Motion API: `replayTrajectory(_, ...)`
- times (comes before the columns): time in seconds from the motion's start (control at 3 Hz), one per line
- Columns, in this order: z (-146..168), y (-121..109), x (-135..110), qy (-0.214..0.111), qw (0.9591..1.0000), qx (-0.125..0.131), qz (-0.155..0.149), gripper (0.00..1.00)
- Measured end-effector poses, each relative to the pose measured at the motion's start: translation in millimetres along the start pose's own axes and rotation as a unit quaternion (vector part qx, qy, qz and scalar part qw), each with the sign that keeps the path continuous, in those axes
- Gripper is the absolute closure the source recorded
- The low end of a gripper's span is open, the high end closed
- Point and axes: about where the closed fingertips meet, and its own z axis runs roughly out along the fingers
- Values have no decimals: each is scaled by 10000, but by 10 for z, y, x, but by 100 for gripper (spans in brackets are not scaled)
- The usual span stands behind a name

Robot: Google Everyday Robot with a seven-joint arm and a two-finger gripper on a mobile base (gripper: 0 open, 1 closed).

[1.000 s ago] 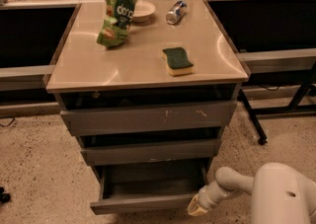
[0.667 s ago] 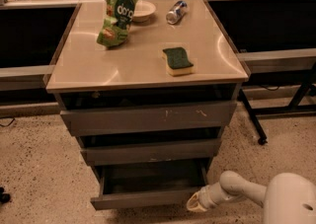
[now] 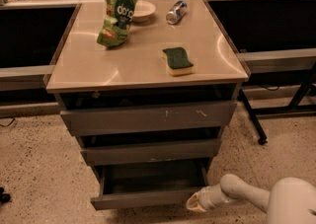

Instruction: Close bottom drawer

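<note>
The bottom drawer (image 3: 145, 198) is the lowest of three dark-grey drawers in the cabinet. It stands pulled out, its plain flat front low in the camera view and its dark inside showing. My gripper (image 3: 193, 202) is at the right end of that drawer front, at or against its corner, on the end of my white arm coming in from the lower right.
The middle drawer (image 3: 150, 151) and the top drawer (image 3: 148, 118) stand slightly out. The beige cabinet top (image 3: 89, 65) holds a green chip bag (image 3: 117, 15), a white bowl (image 3: 141, 10), a can (image 3: 176, 12) and a sponge (image 3: 177, 60). Dark desks flank the cabinet; a black table leg (image 3: 252, 119) stands right.
My arm has drawn back to the right and stretched out, with the gripper still at the drawer front's right end. The drawer looks about as far out as before.
</note>
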Motion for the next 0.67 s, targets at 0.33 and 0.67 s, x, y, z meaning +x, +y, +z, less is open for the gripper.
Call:
replayTrajectory(0.33,72,-105,38,-108,9991,388,-135,100)
replayTrajectory(0.67,119,-234,59,-225,9965,777,-225,100)
